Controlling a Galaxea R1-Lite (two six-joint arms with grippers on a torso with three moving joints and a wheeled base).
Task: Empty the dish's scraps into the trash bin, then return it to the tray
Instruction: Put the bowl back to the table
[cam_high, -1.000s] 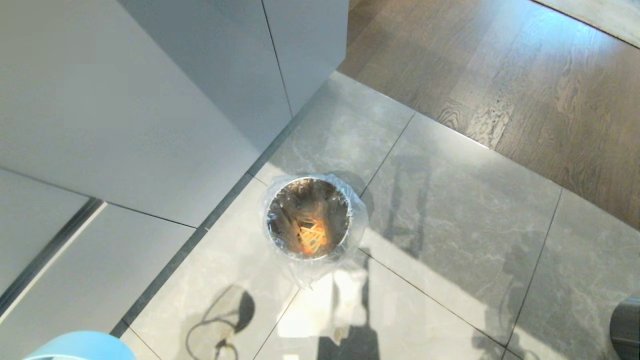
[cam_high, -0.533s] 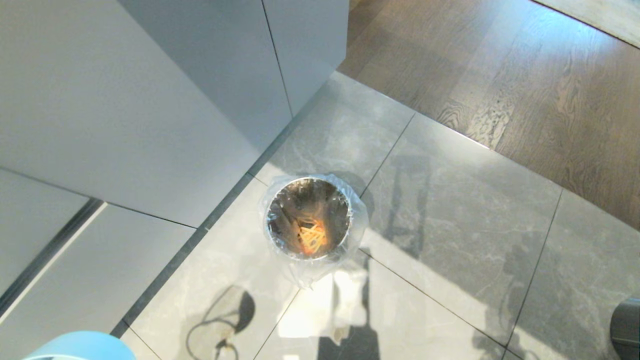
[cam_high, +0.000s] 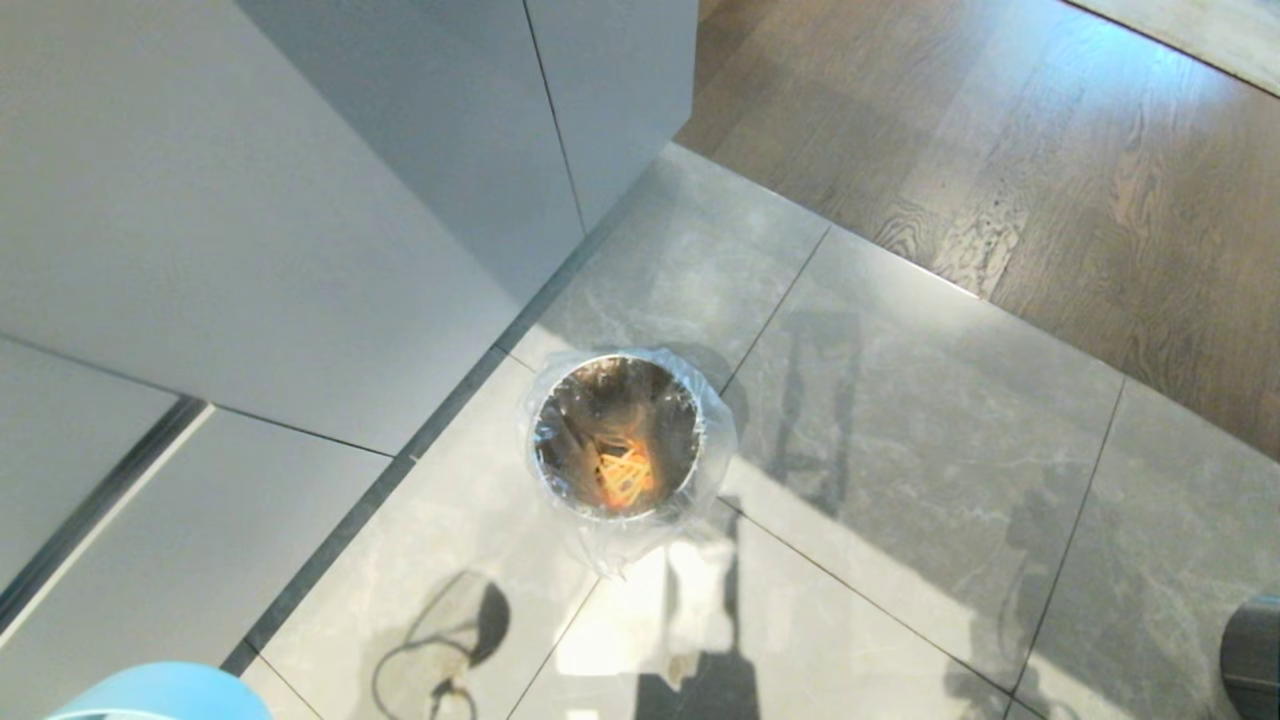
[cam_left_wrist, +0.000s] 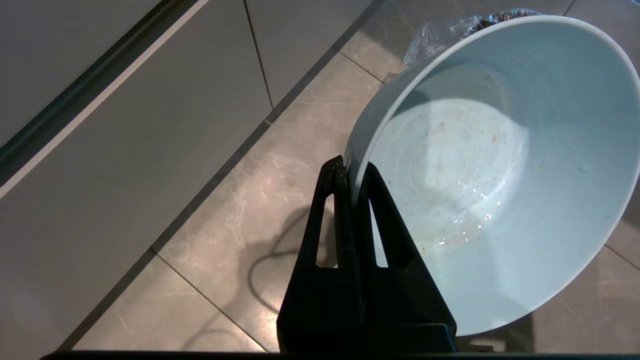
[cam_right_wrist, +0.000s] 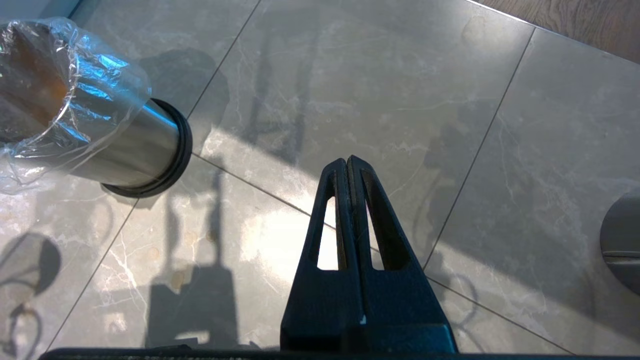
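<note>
From the head view we see the round shiny metal trash bin (cam_high: 616, 437), lined with crinkly clear plastic, standing on smooth grey marbled floor tiles (cam_high: 900, 420) beside flat grey cabinet fronts (cam_high: 250, 220), with orange and yellow scraps (cam_high: 625, 475) inside, and nothing has shifted since a second ago. At our left wrist the left gripper (cam_left_wrist: 352, 172) pinches the rim of the smooth pale blue dish (cam_left_wrist: 495, 170), tilted and holding only smears. At our right wrist the right gripper (cam_right_wrist: 347, 162) hangs closed on nothing above the tiles
</note>
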